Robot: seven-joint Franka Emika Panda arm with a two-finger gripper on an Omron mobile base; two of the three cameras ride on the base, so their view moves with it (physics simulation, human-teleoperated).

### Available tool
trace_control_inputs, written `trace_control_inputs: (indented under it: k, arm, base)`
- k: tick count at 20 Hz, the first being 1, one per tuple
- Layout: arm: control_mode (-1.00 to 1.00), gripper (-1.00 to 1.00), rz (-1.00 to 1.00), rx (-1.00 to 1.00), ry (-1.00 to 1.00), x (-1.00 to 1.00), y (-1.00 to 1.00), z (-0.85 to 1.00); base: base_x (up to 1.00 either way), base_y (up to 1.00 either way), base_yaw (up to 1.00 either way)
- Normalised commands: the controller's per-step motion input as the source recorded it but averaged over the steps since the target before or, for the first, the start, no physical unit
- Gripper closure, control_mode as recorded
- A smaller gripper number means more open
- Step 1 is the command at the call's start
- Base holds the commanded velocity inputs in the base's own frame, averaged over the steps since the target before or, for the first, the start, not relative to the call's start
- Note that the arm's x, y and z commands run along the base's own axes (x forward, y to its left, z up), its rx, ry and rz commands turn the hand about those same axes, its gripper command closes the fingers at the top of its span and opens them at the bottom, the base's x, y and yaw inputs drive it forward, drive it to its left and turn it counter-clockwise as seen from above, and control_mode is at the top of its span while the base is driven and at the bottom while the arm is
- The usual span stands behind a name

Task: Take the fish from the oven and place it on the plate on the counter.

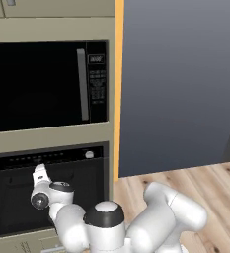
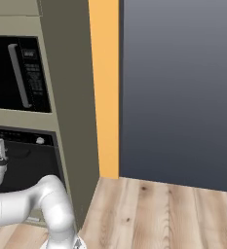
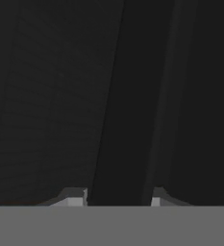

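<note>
The gripper (image 1: 39, 170) is up against the black front of the oven (image 1: 87, 178), just under the control strip (image 1: 42, 158) and left of the small silver knob (image 1: 89, 154). In the hand view a dark upright bar (image 3: 128, 105) runs between the two fingertips (image 3: 75, 199); the jaws are clenched, seemingly on that bar. The fish cannot be made out in the dark. Above the oven sits the microwave (image 1: 42, 84) with its grey handle (image 1: 81, 84).
</note>
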Motion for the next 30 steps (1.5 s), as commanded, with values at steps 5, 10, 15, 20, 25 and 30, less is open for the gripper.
trace_control_inputs:
  k: [5, 10, 15, 20, 25, 30]
  arm:
    - [-1.00, 1.00, 0.00, 0.00, 0.03, -0.17, 0.00, -0.18]
    - [-1.00, 1.00, 0.00, 0.00, 0.11, -0.51, 0.00, -0.69]
    - [-1.00, 1.00, 0.00, 0.00, 0.16, -0.56, 0.00, -0.88]
    - [-1.00, 1.00, 0.00, 0.00, 0.15, -0.61, 0.00, -0.84]
    - [-1.00, 1.00, 0.01, 0.00, -0.06, -0.94, 0.00, -0.85]
    - [-1.00, 1.00, 0.02, 0.00, -0.11, -1.00, 0.00, -0.49]
  base:
    - [0.00, 0.00, 0.00]
    - [0.00, 0.00, 0.00]
    - [0.00, 0.00, 0.00]
    - [0.00, 0.00, 0.00]
    - [0.00, 0.00, 0.00]
    - [0.00, 0.00, 0.00]
